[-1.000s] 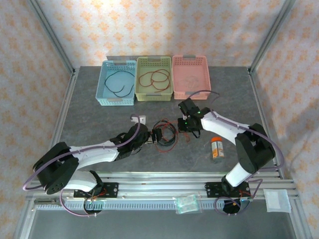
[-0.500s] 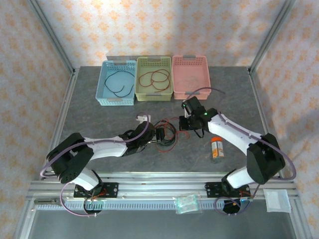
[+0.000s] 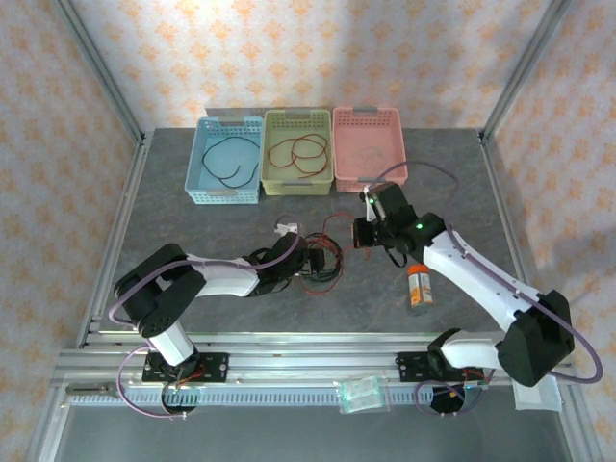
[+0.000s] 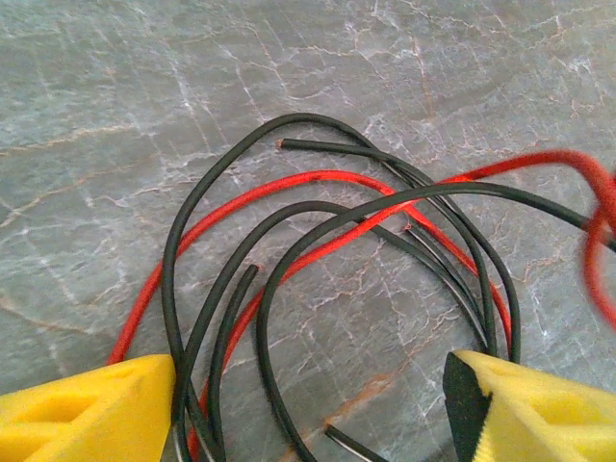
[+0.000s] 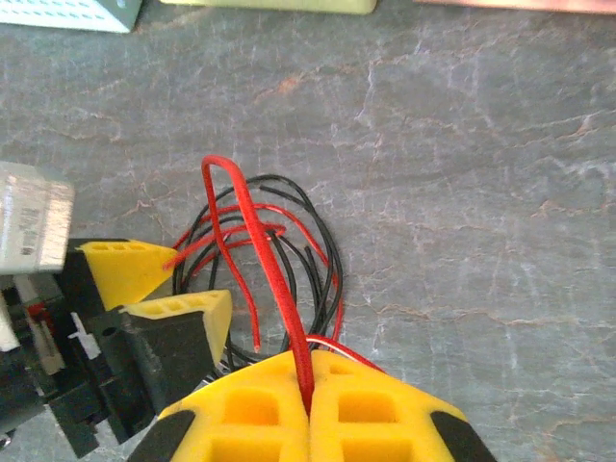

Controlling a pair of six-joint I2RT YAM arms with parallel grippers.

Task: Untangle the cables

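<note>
- Jaws of the right gripper point(image 5: 308, 380) were pressed together on a red cable point(image 5: 260, 252). The cable rose from between the yellow fingers, bent over sharply at its top and dropped back toward the tangle.
- Jaws of the left gripper point(image 4: 308, 414) stood wide apart and clamped nothing. Black and red strands lay loose on the worktop point(image 3: 192, 231) in the gap between its two yellow fingers point(image 4: 87, 409).
- The cables point(image 3: 322, 262) sat as one knot of black and red loops near the middle of the worktop, in front of the green basket point(image 3: 296, 188). The left gripper was at the knot's left edge and the right gripper just beyond its right side.
- In the left wrist view the loops crossed over one another, several black curves lying over a long red one, and four cut black ends showed.
- Three baskets stood in a row at the far side. The blue basket point(image 3: 226, 196) held a black loop point(image 3: 231, 162), the green basket held a red loop point(image 3: 298, 152), and the pink basket point(image 3: 370, 179) stood to their right.
- A small bottle point(image 3: 419, 286) lay on the worktop to the right of the knot, well apart from it and beside the right arm.
</note>
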